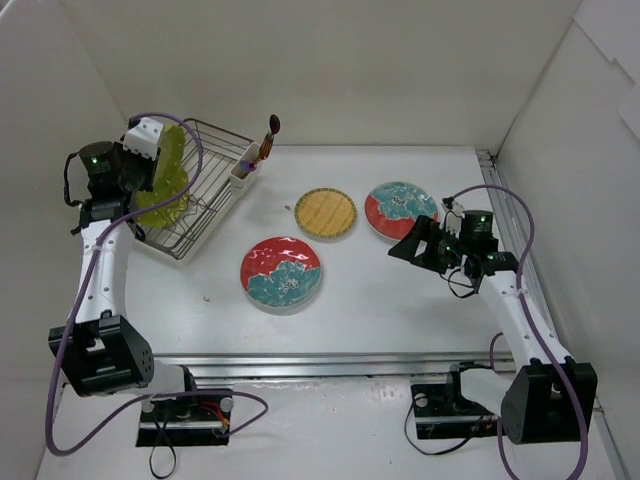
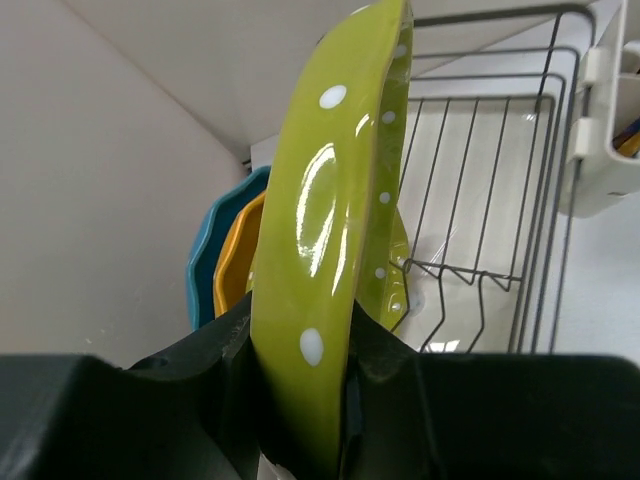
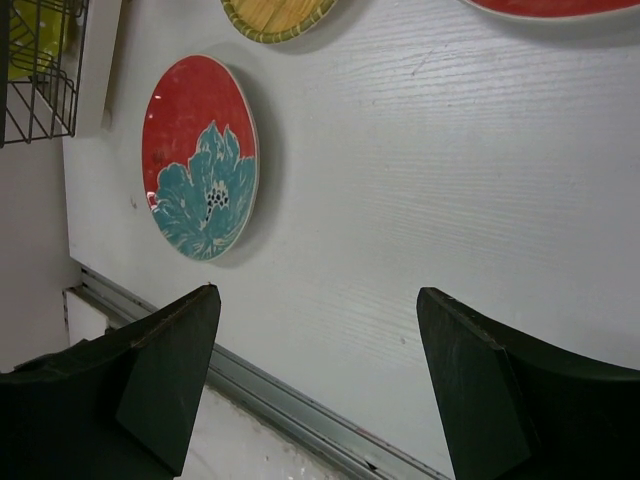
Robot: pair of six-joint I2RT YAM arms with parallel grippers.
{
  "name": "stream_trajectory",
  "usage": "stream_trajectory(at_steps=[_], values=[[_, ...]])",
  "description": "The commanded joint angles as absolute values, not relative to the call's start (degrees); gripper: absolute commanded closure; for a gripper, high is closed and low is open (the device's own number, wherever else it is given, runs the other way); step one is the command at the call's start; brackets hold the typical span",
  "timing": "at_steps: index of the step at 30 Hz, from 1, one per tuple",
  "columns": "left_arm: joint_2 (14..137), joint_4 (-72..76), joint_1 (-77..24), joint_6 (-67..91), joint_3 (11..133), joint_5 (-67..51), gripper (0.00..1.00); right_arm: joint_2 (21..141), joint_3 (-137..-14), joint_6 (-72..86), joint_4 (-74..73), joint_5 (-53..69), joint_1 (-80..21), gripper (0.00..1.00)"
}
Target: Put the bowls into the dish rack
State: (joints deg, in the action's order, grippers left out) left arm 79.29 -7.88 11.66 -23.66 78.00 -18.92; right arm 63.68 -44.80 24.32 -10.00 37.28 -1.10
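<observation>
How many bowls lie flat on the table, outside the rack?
3. One red-and-teal bowl near the middle of the table, a tan woven bowl beyond it, and a second red-and-teal bowl right of that, partly behind the right arm. None seems hidden.

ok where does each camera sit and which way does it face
Top external: above and behind the bases, looking down on the table; both arms show.
Left wrist: on the left arm, facing the dish rack; left gripper shut on the green bowl.
Right wrist: angled down at the table; right gripper open, empty.
Shared: top and right wrist both show the near red-and-teal bowl.
</observation>
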Motion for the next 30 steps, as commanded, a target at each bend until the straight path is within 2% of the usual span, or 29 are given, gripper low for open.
stream_trajectory(at_steps=[1,12,30], values=[[79.36,6.15,12.57,-29.00,83.23,-25.39,1.00,64.77,-45.09,24.08,-6.77,39.81,-0.79,0.23],[85.51,5.54,15.56,-33.48,82.71,-27.95,1.00,66.80,-44.65,24.00,-6.24,40.17,-0.79,0.23],[89.21,8.17,16.08,-30.85,76.12,-28.56,1.00,67.76,-44.03,24.17,-5.54,40.43,-0.88,0.23]])
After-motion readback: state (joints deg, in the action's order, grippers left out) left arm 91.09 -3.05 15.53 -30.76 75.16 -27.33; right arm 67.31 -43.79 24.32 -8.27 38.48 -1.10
